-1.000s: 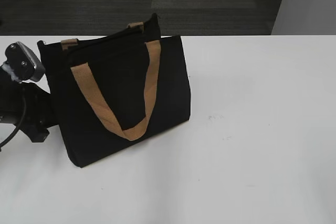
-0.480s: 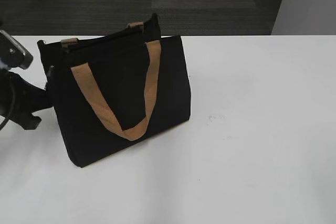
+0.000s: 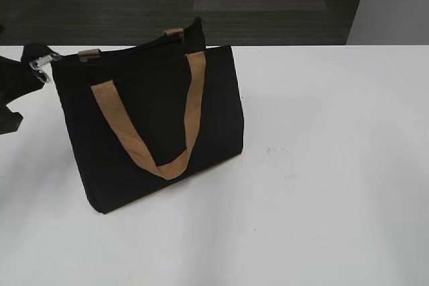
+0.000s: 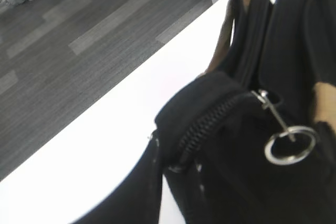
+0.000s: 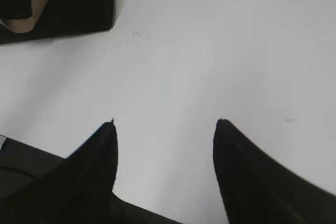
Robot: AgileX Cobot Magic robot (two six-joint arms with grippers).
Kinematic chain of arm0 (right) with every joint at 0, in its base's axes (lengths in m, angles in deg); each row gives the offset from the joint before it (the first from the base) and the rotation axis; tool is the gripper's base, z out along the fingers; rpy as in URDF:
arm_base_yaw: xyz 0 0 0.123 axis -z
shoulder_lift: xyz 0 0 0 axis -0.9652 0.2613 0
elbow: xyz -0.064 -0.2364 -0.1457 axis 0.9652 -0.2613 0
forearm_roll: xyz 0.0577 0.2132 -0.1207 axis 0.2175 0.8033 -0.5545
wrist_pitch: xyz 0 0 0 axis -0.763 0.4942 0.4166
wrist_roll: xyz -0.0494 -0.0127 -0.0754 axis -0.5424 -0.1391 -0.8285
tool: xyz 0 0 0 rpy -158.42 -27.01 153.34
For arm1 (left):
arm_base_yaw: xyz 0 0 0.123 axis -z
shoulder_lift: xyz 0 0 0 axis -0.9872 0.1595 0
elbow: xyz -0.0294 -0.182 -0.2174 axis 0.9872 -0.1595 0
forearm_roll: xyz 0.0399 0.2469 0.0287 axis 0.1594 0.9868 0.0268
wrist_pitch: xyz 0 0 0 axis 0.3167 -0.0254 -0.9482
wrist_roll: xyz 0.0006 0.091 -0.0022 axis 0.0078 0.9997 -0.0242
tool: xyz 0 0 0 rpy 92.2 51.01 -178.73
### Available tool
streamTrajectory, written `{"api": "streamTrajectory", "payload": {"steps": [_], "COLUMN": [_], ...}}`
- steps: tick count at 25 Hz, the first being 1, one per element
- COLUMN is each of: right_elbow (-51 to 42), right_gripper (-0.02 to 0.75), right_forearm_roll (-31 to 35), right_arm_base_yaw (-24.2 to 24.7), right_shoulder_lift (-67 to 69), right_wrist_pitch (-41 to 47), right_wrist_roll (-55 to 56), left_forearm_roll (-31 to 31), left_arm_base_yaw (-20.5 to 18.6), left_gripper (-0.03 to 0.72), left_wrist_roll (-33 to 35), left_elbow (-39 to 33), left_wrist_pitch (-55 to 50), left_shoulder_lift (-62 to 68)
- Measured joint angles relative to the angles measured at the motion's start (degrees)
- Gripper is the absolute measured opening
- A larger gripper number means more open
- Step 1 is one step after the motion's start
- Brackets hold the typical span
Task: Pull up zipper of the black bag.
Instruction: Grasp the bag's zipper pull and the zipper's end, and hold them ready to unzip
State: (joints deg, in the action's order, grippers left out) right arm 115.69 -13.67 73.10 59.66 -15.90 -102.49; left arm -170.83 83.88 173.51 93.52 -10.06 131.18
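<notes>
The black bag [image 3: 154, 118] stands upright on the white table [image 3: 322, 165], its tan handle [image 3: 137, 142] hanging down the front. In the left wrist view the silver zipper pull [image 4: 290, 142] with its round ring hangs from the slider on the black zip line [image 4: 210, 124], near the bag's end. My left gripper [image 4: 178, 163] is shut on the fabric end of the zip line; it also shows in the exterior view [image 3: 30, 65] at the bag's top left corner. My right gripper [image 5: 165, 124] is open and empty above the table, well away from the bag [image 5: 63, 3].
The table's far edge [image 3: 301, 45] borders a dark carpeted floor [image 3: 268, 5]. A grey wall [image 3: 395, 5] stands at the back right. White table surface lies to the right of the bag and in front of it.
My left arm has risen from beside the bag's lower left side to its top left corner and closed on the zip end. The bag's left end has shifted slightly.
</notes>
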Motion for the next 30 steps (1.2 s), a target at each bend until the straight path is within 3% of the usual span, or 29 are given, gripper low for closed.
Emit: {"api": "streamTrajectory", "payload": {"steps": [6, 11, 16, 27, 30], "right_elbow": [7.45, 12.71, 19.05, 27.76, 27.95], "right_gripper": [0.442, 0.421, 0.421, 0.419, 0.419], "right_forearm_roll": [7.06, 17.96, 27.1, 31.75, 32.12], "right_arm_base_yaw": [0.0, 0.0, 0.0, -0.35, -4.32], "right_shoulder_lift": [13.71, 25.61, 36.0, 45.5, 46.98], "right_wrist_pitch": [-3.48, -4.77, -4.71, -3.86, -5.27], "right_wrist_roll": [-10.4, -21.56, -30.38, -37.37, -39.69], "left_forearm_roll": [0.0, 0.0, 0.0, 0.0, 0.0], "left_arm_base_yaw": [0.0, 0.0, 0.0, 0.0, 0.0], "left_gripper": [0.067, 0.067, 0.065, 0.065, 0.065], "left_wrist_roll": [-0.06, -1.18, -10.1, -27.14, -32.1], "left_elbow": [-0.06, -0.06, -0.06, -0.06, -0.06], "left_wrist_pitch": [-0.96, -6.48, -7.63, -8.1, -9.41], "left_shoulder_lift": [-5.46, -7.05, -7.56, -7.61, -7.61]}}
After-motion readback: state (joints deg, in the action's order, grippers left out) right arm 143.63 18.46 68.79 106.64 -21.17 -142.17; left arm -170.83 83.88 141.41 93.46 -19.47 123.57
